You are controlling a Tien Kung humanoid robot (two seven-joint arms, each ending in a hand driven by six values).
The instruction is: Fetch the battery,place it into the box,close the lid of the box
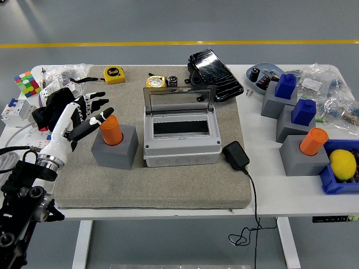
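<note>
The left hand (84,115), fingers spread and holding nothing, is hovering just left of the upright orange cylindrical battery (111,130) in its grey block (115,148).

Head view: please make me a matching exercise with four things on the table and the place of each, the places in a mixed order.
Things:
1. rubik's cube
2. lemon
3. yellow tape measure
4. black adapter

Places:
A. in the blue bin at the right edge
B. at the far edge of the mat
C. by the grey box's front right corner
D. at the far left corner

Pairs: 1-D, 2-A, 3-B, 4-C
</note>
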